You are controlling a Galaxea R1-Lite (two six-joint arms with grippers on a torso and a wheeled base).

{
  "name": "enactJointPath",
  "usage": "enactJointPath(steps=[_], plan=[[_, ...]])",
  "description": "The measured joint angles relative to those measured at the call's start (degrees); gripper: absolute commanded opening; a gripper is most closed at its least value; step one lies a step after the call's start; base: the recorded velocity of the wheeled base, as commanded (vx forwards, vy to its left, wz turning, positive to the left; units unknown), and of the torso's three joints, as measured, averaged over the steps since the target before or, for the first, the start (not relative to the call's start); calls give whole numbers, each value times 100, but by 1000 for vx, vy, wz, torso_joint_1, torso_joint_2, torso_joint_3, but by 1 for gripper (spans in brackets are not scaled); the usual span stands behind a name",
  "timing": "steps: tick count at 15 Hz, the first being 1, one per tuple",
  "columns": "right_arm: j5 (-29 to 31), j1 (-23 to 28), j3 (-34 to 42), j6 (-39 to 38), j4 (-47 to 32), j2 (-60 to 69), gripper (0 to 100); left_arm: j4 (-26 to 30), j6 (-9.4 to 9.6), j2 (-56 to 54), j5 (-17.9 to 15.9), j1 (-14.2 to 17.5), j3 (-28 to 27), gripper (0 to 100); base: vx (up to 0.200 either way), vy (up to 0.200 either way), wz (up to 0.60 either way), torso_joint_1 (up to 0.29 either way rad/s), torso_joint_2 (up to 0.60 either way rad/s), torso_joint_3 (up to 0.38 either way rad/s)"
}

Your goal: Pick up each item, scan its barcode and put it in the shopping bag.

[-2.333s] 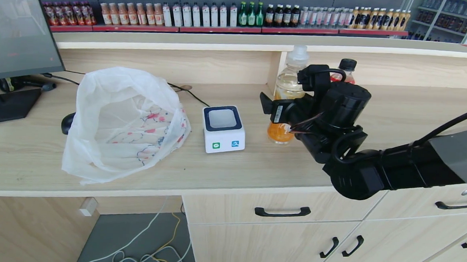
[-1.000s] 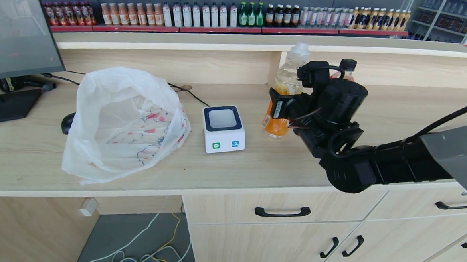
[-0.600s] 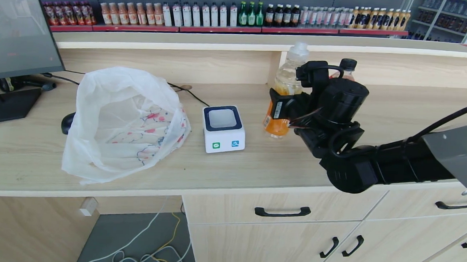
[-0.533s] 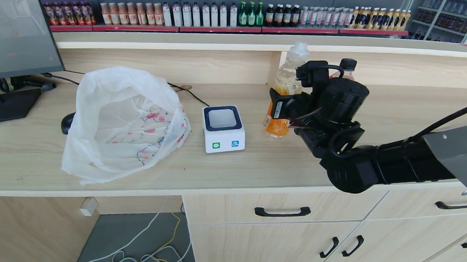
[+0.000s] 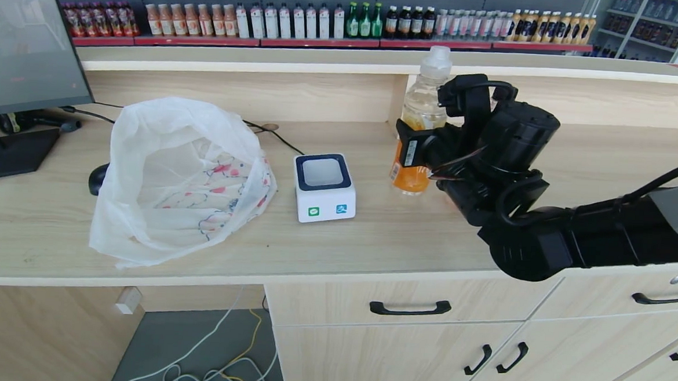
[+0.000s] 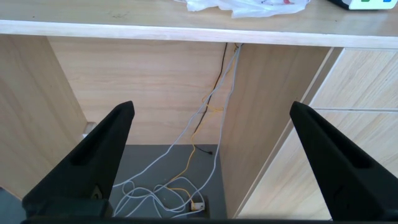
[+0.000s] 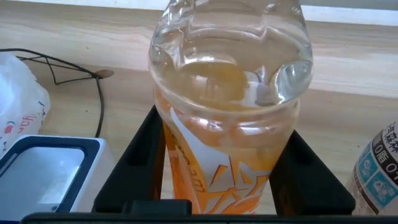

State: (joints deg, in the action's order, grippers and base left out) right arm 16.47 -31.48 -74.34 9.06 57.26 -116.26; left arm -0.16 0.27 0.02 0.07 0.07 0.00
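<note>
My right gripper [image 5: 419, 154] is shut on an orange drink bottle [image 5: 420, 110] with a white cap, holding it upright by its lower body, to the right of the white barcode scanner [image 5: 323, 187]. In the right wrist view the bottle [image 7: 230, 112] stands between the two black fingers [image 7: 140, 168], with the scanner [image 7: 43, 174] beside it. The open white shopping bag [image 5: 177, 176] lies to the left of the scanner. My left gripper [image 6: 211, 162] hangs open below the counter edge, holding nothing.
A second bottle [image 7: 379, 168] stands to the right of the held one. A monitor [image 5: 22, 34] and a black mouse [image 5: 97, 178] are at the left. The raised counter back wall [image 5: 251, 93] runs behind. Cables [image 6: 186, 180] hang under the counter.
The right gripper closed on the bottle and raised it a little. The bag and scanner stayed put.
</note>
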Motion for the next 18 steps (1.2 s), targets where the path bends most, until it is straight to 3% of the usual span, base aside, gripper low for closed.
enactJointPath(steps=[5,13,18], plan=[[-101,-187,574,473,-33,639,0,2,0,0,-2,0,0,100,0,0,0,0,0,0],[241,-1168,2146,572,-28,2053,0,0,-2,0,-2,-2,0,100,0,0,0,0,0,0],[134,-1312,2666,-52,2,2580,0,0,0,0,-2,0,0,100,0,0,0,0,0,0]])
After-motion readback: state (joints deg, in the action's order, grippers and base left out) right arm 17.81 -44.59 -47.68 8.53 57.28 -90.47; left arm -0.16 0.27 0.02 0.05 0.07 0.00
